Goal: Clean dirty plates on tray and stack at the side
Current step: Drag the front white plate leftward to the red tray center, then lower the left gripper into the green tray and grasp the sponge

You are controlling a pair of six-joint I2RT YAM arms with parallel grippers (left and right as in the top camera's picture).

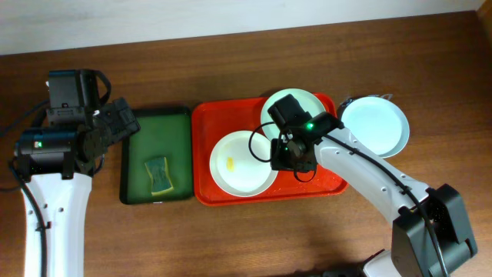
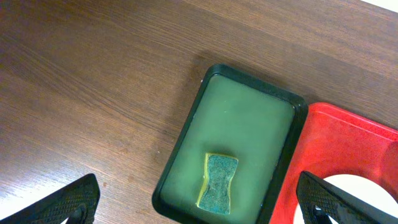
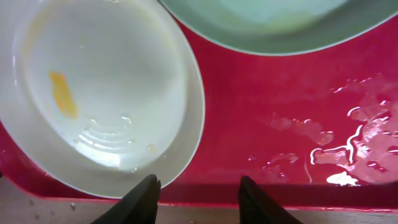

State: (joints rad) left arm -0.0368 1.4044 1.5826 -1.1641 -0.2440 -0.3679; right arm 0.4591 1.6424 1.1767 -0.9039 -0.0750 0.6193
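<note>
Jaws stood open on left gripper and right gripper, the latter over the tray at a smeared plate's 3 o'clock.

There are three plates. There are two trays, one red tray and one green tray. There is one sponge.

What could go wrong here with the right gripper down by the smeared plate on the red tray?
The red tray is wet beside the smeared plate, so it may slide when the open right gripper pinches its rim. The rear plate lies close by; lifting could knock it. The yellow smear is unwiped, the sponge lying in the green tray.
</note>
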